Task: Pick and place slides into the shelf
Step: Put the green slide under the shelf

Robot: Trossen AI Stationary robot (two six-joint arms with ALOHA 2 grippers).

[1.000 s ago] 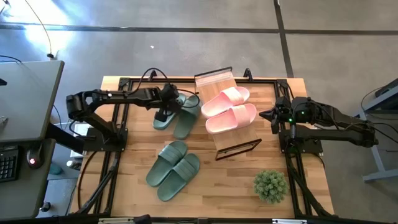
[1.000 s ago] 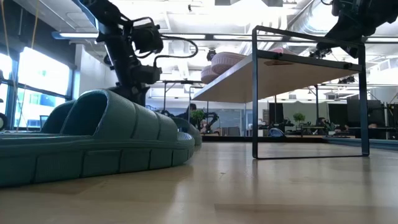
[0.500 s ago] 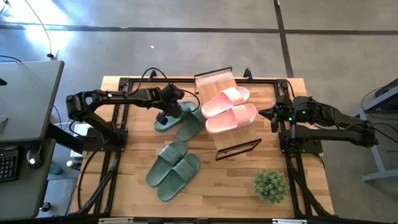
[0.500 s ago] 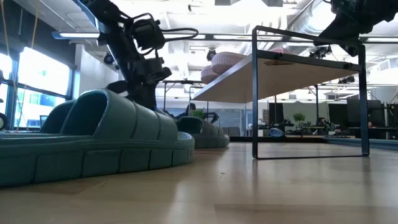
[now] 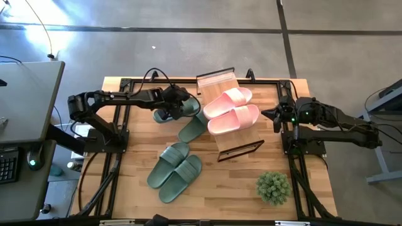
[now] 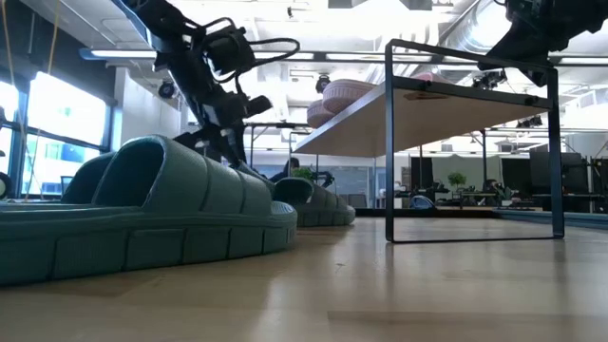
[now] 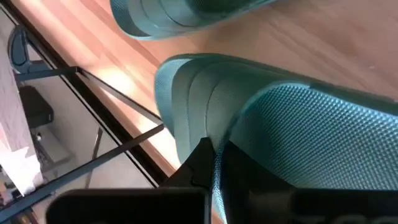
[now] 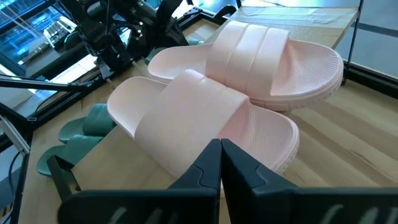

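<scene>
The green slide (image 5: 192,127) has swung shelfward, seemingly pinched by the left gripper (image 5: 182,107).

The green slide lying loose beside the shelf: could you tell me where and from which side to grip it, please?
I would pinch the green slide by its long outer rim, coming down from above on the side away from the shelf. It lies flat, sole down, and the shelf's frame crowds the other edge.

Bright, even overhead light; window glare and blurred foreground in low view.
</scene>
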